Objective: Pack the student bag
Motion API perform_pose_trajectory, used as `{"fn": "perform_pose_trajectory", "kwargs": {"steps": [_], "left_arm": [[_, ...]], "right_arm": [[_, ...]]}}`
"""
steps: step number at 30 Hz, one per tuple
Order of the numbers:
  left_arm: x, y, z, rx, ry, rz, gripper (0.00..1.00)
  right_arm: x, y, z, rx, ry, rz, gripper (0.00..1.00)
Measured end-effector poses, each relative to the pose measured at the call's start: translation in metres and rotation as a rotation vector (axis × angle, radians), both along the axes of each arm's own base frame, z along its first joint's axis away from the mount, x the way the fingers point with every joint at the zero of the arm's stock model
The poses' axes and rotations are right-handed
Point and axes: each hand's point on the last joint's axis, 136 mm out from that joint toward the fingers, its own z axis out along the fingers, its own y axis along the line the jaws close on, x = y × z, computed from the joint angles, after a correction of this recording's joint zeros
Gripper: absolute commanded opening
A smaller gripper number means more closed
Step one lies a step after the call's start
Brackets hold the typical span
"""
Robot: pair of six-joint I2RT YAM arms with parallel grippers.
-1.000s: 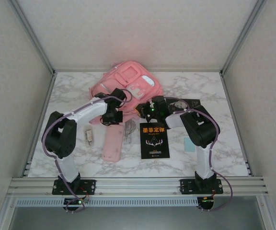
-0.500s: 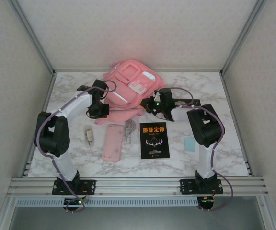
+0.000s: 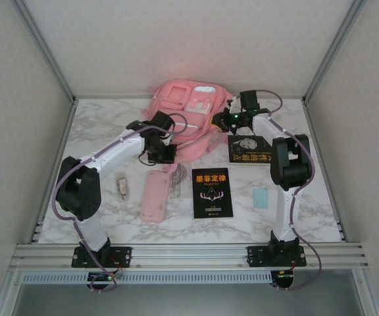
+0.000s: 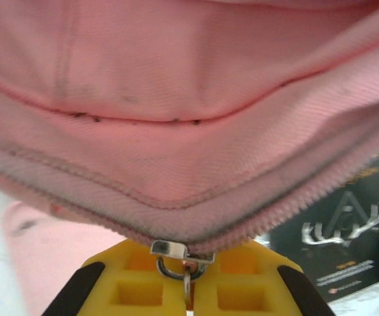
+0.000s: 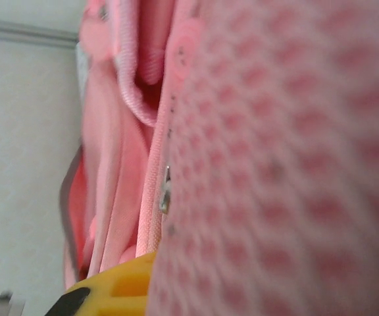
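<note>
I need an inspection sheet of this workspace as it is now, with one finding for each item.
Surface: white marble table, no spill seen.
Job's things: student bag at the far middle, its zipper pull at the near edge.
Clutter: black book, second black book, pink pencil case, pale card.
Claws: left claw shut on the zipper pull; right claw at the bag's right side, grip unclear.
Cables: purple cable along each arm, no snag seen.
Surroundings: pale walls, aluminium rail at the near edge.
</note>
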Motion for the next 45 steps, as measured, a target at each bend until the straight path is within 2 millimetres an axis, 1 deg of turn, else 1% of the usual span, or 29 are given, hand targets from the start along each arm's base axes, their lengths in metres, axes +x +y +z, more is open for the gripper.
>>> {"fn": "perform_pose_trajectory", "kwargs": {"steps": [1, 3, 4, 6, 8, 10, 12, 14, 16, 17, 19, 22, 24, 26, 27, 28, 29, 30, 33, 34, 36, 40, 43, 45], "left_arm": [[0.000, -0.012, 0.003, -0.024, -0.002, -0.005, 0.00], [0.004, -0.036, 0.009, -0.075, -0.003, -0.009, 0.00], [0.008, -0.050, 0.014, -0.105, -0.007, -0.013, 0.00], [0.017, -0.075, 0.022, -0.155, -0.012, -0.017, 0.00], [0.027, -0.099, 0.027, -0.208, -0.017, -0.022, 0.00], [0.034, -0.121, 0.030, -0.250, -0.019, -0.024, 0.00], [0.038, -0.138, 0.029, -0.283, -0.014, -0.025, 0.00], [0.037, -0.150, 0.025, -0.301, 0.001, -0.023, 0.00], [0.035, -0.159, 0.020, -0.318, 0.019, -0.019, 0.00], [0.034, -0.163, 0.017, -0.321, 0.027, -0.019, 0.00], [0.030, -0.170, 0.015, -0.333, 0.039, -0.023, 0.00], [0.026, -0.174, 0.016, -0.342, 0.044, -0.028, 0.00], [0.025, -0.176, 0.016, -0.342, 0.045, -0.029, 0.00], [0.022, -0.175, 0.013, -0.335, 0.052, -0.027, 0.00], [0.020, -0.175, 0.010, -0.330, 0.057, -0.024, 0.00], [0.019, -0.173, 0.006, -0.322, 0.065, -0.018, 0.00], [0.017, -0.171, 0.002, -0.315, 0.072, -0.013, 0.00], [0.014, -0.168, -0.003, -0.303, 0.083, -0.006, 0.00], [0.009, -0.158, -0.018, -0.263, 0.099, 0.011, 0.00], [0.009, -0.155, -0.022, -0.247, 0.100, 0.017, 0.00], [0.007, -0.148, -0.030, -0.215, 0.101, 0.022, 0.00], [0.005, -0.130, -0.029, -0.163, 0.079, 0.020, 0.00], [0.006, -0.106, -0.028, -0.114, 0.080, 0.020, 0.00], [0.004, -0.085, -0.031, -0.076, 0.096, 0.025, 0.00]], "right_arm": [[0.005, -0.007, -0.004, -0.023, 0.016, -0.040, 0.59], [0.015, -0.021, -0.008, -0.061, 0.019, -0.110, 0.77], [0.020, -0.028, -0.008, -0.074, 0.018, -0.146, 0.82], [0.023, -0.043, -0.007, -0.099, 0.011, -0.205, 0.84], [0.014, -0.059, -0.003, -0.121, 0.029, -0.260, 0.85], [-0.005, -0.075, 0.008, -0.134, 0.038, -0.305, 0.85], [-0.025, -0.088, 0.022, -0.137, 0.036, -0.344, 0.86], [-0.049, -0.095, 0.037, -0.126, 0.027, -0.368, 0.86], [-0.073, -0.096, 0.045, -0.097, 0.026, -0.386, 0.86], [-0.081, -0.095, 0.045, -0.076, 0.031, -0.396, 0.87], [-0.094, -0.091, 0.039, -0.023, 0.059, -0.410, 0.88], [-0.100, -0.082, 0.017, 0.027, 0.118, -0.431, 0.88], [-0.096, -0.074, 0.008, 0.052, 0.139, -0.433, 0.87], [-0.089, -0.064, 0.001, 0.078, 0.142, -0.428, 0.84], [-0.086, -0.060, -0.003, 0.087, 0.147, -0.425, 0.79], [-0.084, -0.055, -0.009, 0.095, 0.158, -0.425, 0.70], [-0.082, -0.052, -0.015, 0.098, 0.168, -0.425, 0.57], [-0.081, -0.049, -0.023, 0.103, 0.191, -0.425, 0.39], [-0.085, -0.040, -0.047, 0.121, 0.246, -0.420, 0.00], [-0.088, -0.037, -0.053, 0.127, 0.263, -0.414, 0.00], [-0.092, -0.033, -0.059, 0.135, 0.277, -0.407, 0.00], [-0.092, -0.031, -0.055, 0.144, 0.256, -0.388, 0.00], [-0.093, -0.030, -0.052, 0.138, 0.235, -0.370, 0.00], [-0.094, -0.031, -0.052, 0.126, 0.220, -0.358, 0.00]]}}
